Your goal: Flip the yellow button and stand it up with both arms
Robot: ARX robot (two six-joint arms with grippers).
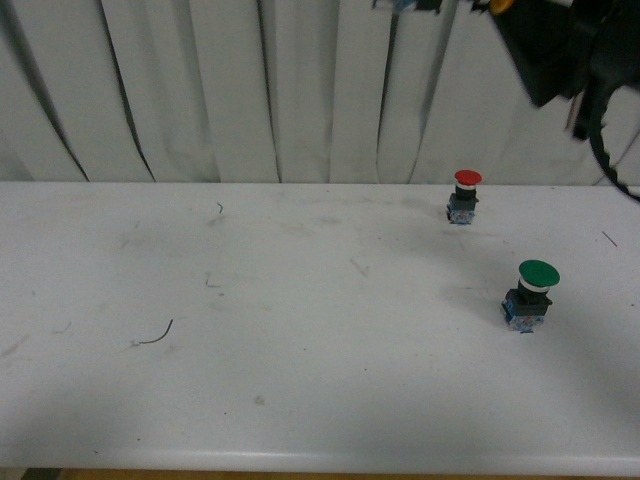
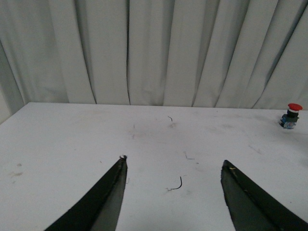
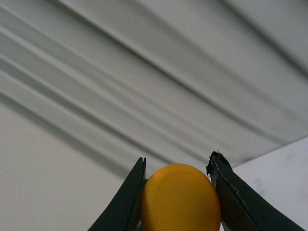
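In the right wrist view the round cap of the yellow button [image 3: 180,199] fills the gap between two dark fingers; my right gripper [image 3: 178,166] is shut on it, lifted and aimed at the curtain. From the front, the right arm [image 1: 560,45] is a dark blur at the top right with a sliver of the yellow button [image 1: 500,5] at the frame's upper edge. My left gripper [image 2: 172,166] stands open well above the table [image 2: 72,139], nothing between its fingers [image 2: 113,190]. The left arm does not show in the front view.
A red-capped button [image 1: 465,195] stands upright at the table's far right, also seen as the red-capped button [image 2: 290,115] from the left wrist. A green-capped button [image 1: 530,295] stands nearer on the right. A short black wire scrap [image 1: 155,335] lies left. White curtain [image 1: 250,90] behind.
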